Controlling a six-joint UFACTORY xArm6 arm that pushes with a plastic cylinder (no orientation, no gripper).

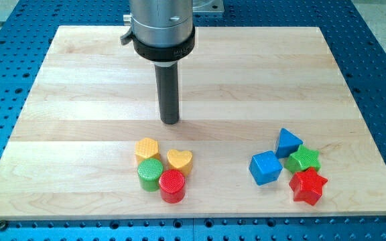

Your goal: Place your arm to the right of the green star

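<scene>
The green star (303, 159) sits at the view's lower right, in a tight cluster with a blue triangle (287, 142) above it, a blue cube (265, 167) to its left and a red star (308, 186) below it. My tip (171, 122) rests on the board near the middle, well to the left of and above the green star. It stands just above a second cluster: a yellow hexagon (147, 148), a yellow heart (179, 161), a green cylinder (150, 174) and a red cylinder (172, 186).
The wooden board (79, 100) lies on a blue perforated table (380, 80). The board's right edge runs close to the right of the green star cluster.
</scene>
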